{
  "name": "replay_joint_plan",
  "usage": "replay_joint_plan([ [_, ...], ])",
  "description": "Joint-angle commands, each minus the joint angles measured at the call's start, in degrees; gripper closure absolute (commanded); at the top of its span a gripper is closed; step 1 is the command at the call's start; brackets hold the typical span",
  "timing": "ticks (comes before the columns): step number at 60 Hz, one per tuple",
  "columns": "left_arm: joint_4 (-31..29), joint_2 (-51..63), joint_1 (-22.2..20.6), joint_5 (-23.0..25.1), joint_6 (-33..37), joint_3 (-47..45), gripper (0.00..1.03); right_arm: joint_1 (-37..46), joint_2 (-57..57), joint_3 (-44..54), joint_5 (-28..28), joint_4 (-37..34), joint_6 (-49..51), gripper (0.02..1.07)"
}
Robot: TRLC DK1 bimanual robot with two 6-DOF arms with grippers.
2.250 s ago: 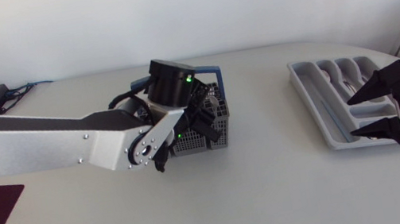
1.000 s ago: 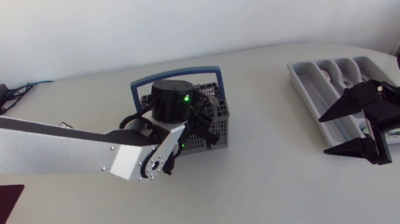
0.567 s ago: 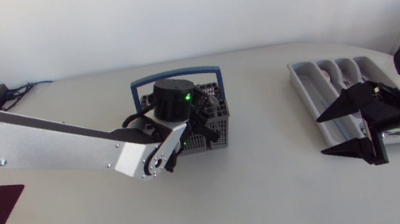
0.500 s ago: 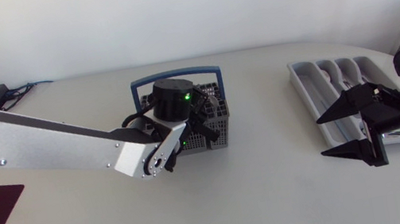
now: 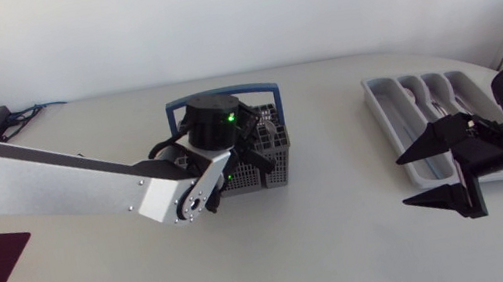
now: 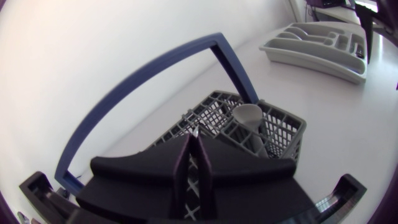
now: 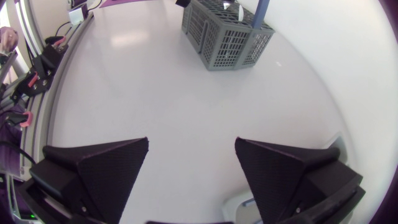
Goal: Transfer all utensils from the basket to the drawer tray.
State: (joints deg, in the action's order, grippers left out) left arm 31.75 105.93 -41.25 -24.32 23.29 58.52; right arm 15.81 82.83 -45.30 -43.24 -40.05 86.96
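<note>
Hovering over the basket at mid-table, the left gripper blocked most of the contents from the head view. Its fingers were pressed together, pointing nearly level above the grey mesh. Whether anything thin sat between them could not be made out. One pale spoon-like utensil stood in a compartment just beside the fingers, near a post of the blue handle. The right gripper was spread wide and empty, just left of the drawer tray at the table's right. The right arm partly covered the tray, so its contents were unclear.
</note>
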Motion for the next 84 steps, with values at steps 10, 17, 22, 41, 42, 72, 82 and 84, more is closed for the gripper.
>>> replay_joint_plan([
  [10,1.5,-6.1,0.2,-0.1,2.8,-2.3,1.00,-1.0,-1.2,1.8,0.2,0.1,-0.7,0.07],
  [17,1.5,-9.0,-0.1,-0.1,2.9,-3.2,1.00,-1.3,-1.4,1.8,0.2,0.1,-1.1,0.07],
  [22,1.4,-11.2,-0.8,-0.1,3.0,-3.8,1.00,-1.8,-1.7,2.2,0.2,0.2,-1.2,0.07],
  [41,1.6,-17.7,-2.7,-0.1,3.7,-6.2,1.00,-4.0,-5.1,3.6,0.3,1.2,-3.7,0.07],
  [42,1.6,-18.0,-2.8,-0.1,3.6,-6.2,1.00,-4.2,-5.5,3.7,0.3,1.3,-4.0,0.07],
  [72,-20.8,-24.0,-3.0,6.8,-13.4,1.7,1.00,-16.4,-15.0,2.2,1.3,6.4,-24.4,0.07],
  [82,-27.8,-22.7,-2.1,12.4,-18.6,5.0,1.00,-26.0,-14.4,1.7,6.7,11.0,-36.1,0.07],
  [84,-28.6,-22.6,-1.8,13.2,-19.7,5.5,1.00,-27.9,-13.9,1.4,7.6,11.2,-37.9,0.07],
])
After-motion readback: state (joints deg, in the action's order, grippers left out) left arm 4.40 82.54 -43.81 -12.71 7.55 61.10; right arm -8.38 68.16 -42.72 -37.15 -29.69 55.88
